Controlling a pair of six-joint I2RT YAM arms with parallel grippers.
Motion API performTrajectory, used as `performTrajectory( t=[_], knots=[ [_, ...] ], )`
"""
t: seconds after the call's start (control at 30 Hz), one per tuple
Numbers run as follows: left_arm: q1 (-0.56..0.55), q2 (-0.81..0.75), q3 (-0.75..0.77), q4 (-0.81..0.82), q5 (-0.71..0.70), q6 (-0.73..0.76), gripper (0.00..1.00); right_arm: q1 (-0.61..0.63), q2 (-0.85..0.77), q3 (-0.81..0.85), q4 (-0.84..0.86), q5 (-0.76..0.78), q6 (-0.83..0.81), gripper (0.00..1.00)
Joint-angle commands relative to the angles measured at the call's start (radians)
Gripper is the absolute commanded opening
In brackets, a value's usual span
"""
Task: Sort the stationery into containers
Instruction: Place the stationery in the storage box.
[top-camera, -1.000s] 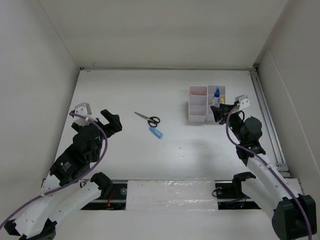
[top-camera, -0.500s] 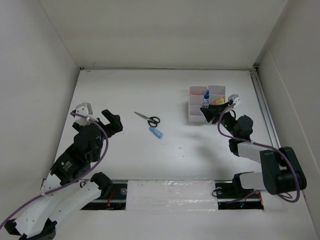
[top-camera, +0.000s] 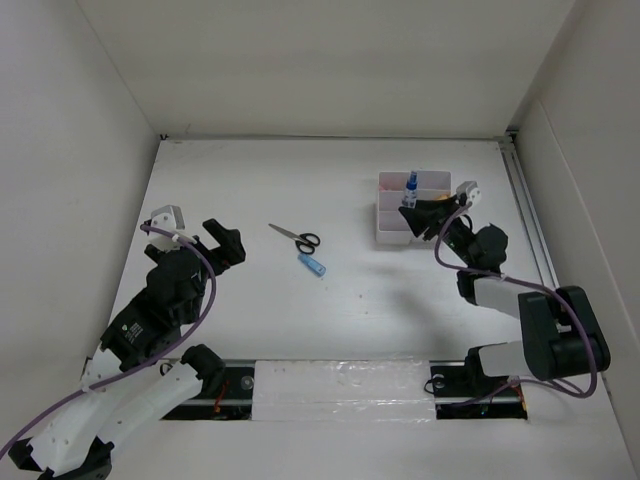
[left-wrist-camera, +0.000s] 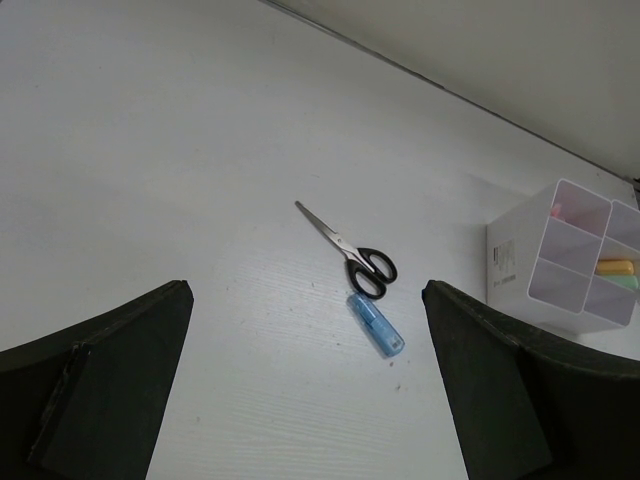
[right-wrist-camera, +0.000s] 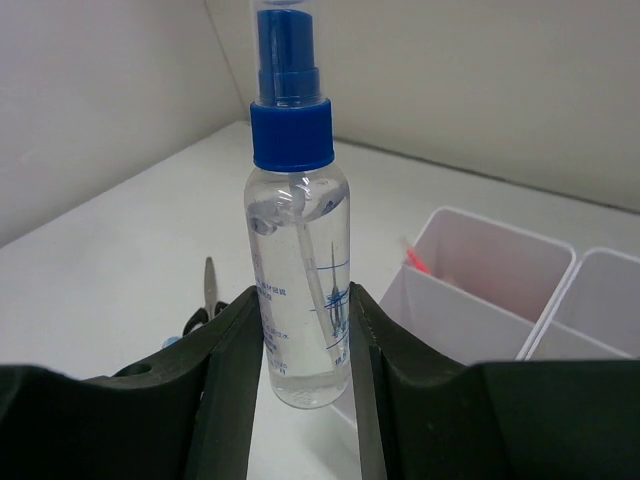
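Spray bottle: clear, blue cap, upright, clamped in R gripper; since 1 s ago shifted left over organiser. L gripper jaws apart.

Right gripper has carried the blue-capped spray bottle leftward across the white organiser; its elbow has folded back.

Blue-capped bottle upright, white organiser, scissors beside blue tube

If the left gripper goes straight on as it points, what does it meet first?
Probably bare table, then the black-handled scissors; the blue tube sits slightly right. Depth unclear.
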Motion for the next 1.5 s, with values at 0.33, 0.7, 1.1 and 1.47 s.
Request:
performTrajectory(
  t=[0.33,0.7,1.1,1.47],
  knots=[
    [0.002,0.0,-0.009,0.046,0.01,0.02,1.0,0.009,0.058,0.149,0.152,0.126,-0.123,0.0],
    [0.002,0.0,-0.018,0.055,0.03,0.029,1.0,0.009,0.283,0.215,0.33,0.092,-0.096,0.0],
    [0.002,-0.029,-0.018,0.055,0.03,0.029,1.0,0.009,0.403,0.226,0.442,0.048,-0.068,0.0],
    [0.002,-0.029,-0.018,0.064,0.039,0.039,1.0,0.009,0.449,0.263,0.445,0.039,-0.068,0.0]
  ],
)
